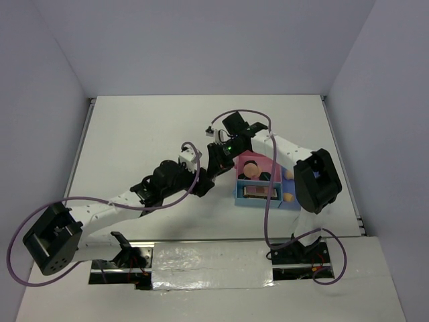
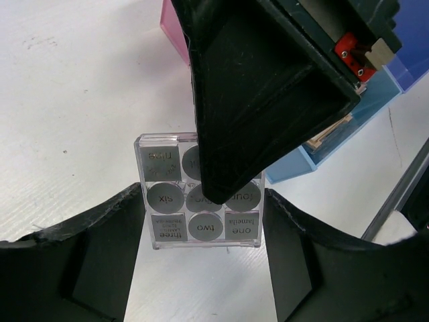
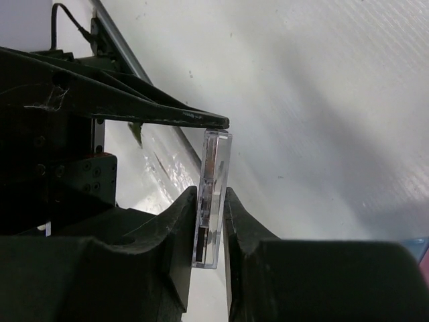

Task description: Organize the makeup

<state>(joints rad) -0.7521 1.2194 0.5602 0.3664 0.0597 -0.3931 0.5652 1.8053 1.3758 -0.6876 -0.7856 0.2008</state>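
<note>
My right gripper (image 3: pixel 213 221) is shut on a clear flat palette (image 3: pixel 216 168), seen edge-on between its fingers. In the left wrist view the palette (image 2: pixel 167 221) shows its face of grey labelled squares and discs, with a right finger (image 2: pixel 255 100) lying across it. My left gripper (image 2: pixel 204 268) is also shut on the palette, one finger on each side of its near end. In the top view both grippers meet just left of the tray, right gripper (image 1: pixel 218 157) above left gripper (image 1: pixel 204 181). A peach sponge (image 1: pixel 251 171) and another palette (image 1: pixel 258 192) lie in the tray.
The pink-and-blue compartment tray (image 1: pixel 268 203) stands at the right, under the right arm; its blue wall (image 2: pixel 335 144) shows behind the palette. Two more peach items (image 1: pixel 288 198) sit at its right side. White table surrounds it, with grey walls beyond.
</note>
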